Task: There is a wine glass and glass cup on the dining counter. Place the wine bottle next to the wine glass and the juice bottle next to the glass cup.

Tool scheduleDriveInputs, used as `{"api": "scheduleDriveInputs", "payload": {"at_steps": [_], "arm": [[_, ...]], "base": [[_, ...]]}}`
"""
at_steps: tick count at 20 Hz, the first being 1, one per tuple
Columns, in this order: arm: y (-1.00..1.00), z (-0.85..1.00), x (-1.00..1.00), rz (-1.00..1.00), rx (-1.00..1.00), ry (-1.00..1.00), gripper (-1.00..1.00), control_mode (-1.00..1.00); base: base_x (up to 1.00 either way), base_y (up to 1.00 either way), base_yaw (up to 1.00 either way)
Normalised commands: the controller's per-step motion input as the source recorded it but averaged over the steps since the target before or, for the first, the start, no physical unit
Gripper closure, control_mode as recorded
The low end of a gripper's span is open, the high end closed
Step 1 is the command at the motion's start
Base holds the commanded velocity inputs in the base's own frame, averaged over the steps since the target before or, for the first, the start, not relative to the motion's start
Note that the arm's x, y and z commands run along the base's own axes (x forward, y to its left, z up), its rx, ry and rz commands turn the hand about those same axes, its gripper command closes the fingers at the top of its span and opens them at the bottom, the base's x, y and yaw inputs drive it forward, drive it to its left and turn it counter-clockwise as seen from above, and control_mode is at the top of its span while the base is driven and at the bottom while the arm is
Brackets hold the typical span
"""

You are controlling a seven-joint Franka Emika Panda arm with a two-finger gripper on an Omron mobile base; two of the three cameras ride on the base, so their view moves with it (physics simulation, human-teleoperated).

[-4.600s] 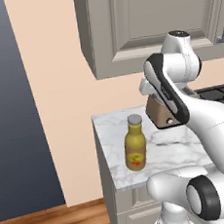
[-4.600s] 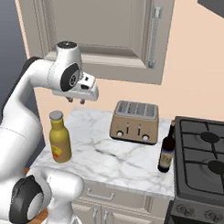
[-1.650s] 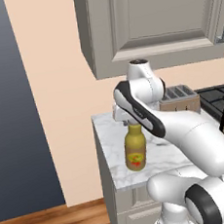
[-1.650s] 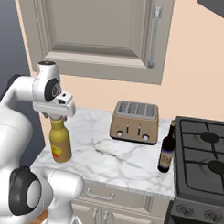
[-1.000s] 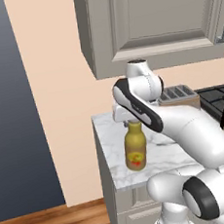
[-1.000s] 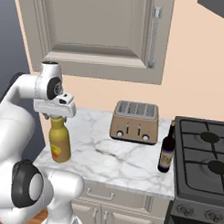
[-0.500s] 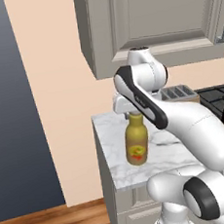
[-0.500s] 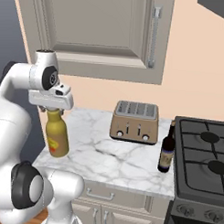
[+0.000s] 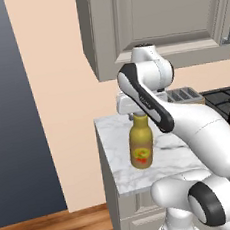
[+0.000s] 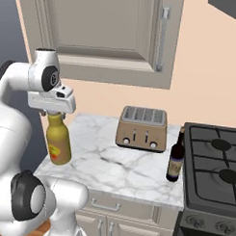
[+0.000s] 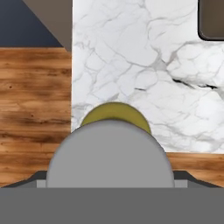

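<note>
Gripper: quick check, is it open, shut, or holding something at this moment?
Gripper: closed on the neck of the juice bottle, which hangs lifted off the marble counter.

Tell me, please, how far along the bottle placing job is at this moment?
Nothing looks placed yet. In hand: the pincer is closed on the neck of the juice bottle, which looks lifted slightly off the small marble counter. Left: carrying it to the glass cup, then fetching the wine bottle, which stands untouched between the toaster and the stove, for the wine glass.
</note>
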Motion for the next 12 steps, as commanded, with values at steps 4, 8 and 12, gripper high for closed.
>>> {"api": "scheduleDriveInputs", "payload": {"at_steps": [4,8,12], "arm": [[0.0,0.0,0.0,0.0,0.0,0.0,1.0,-1.0],[0.0,0.0,0.0,0.0,0.0,0.0,1.0,-1.0],[0.0,0.0,0.0,0.0,0.0,0.0,1.0,-1.0]], "base": [[0.0,0.0,0.0],[0.0,0.0,0.0],[0.0,0.0,0.0]]}}
